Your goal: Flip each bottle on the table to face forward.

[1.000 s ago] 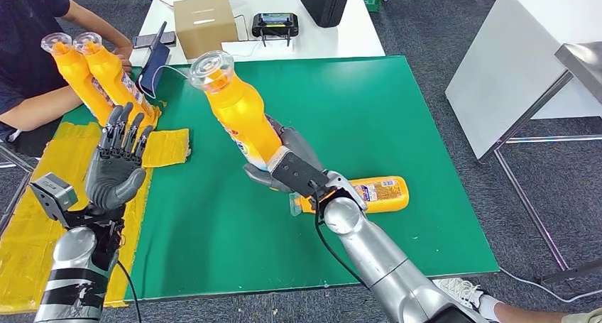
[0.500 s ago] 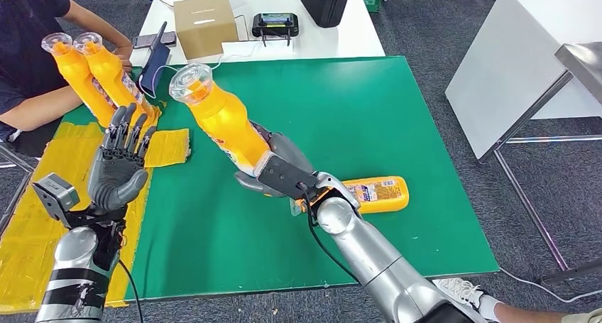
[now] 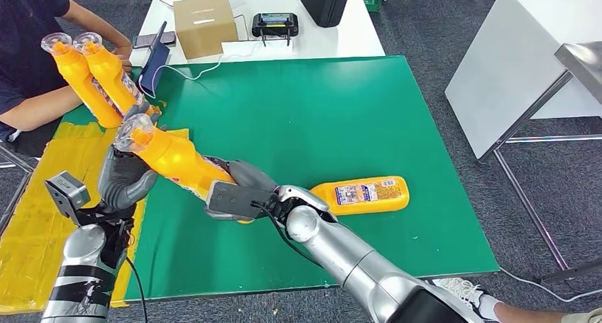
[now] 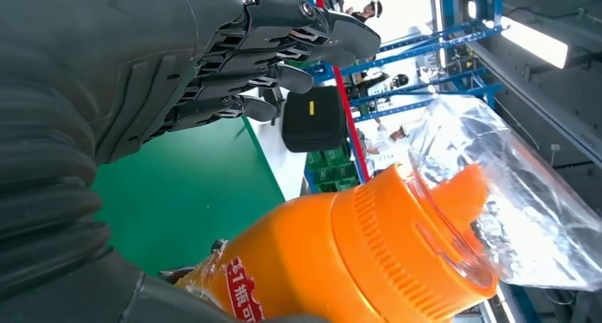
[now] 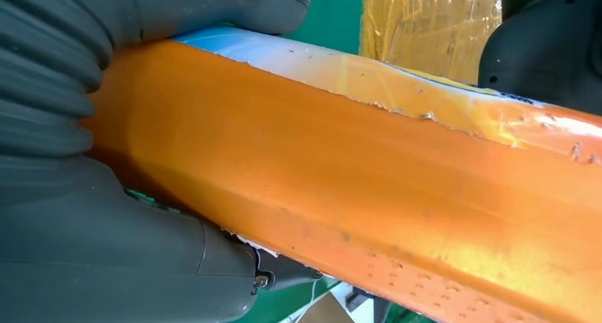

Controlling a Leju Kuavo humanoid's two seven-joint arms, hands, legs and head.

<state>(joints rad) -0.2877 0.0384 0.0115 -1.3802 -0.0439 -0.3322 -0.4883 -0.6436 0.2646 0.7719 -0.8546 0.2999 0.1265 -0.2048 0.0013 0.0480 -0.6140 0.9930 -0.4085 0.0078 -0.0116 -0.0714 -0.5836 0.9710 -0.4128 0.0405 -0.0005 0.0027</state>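
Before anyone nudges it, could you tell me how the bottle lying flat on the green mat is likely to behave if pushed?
The lying bottle will probably slide rather than roll: its body looks flattened and it rests on a broad labelled face. It looks like stiff plastic, so it should hold its shape. It appears opaque, so I can't judge how full or heavy it is. The mat looks smooth, so little should stop it.

A cardboard box (image 3: 205, 15), a black case (image 3: 325, 1) and a small device (image 3: 275, 23) are seen at upper centre; a white table (image 3: 511, 60) is placed right.
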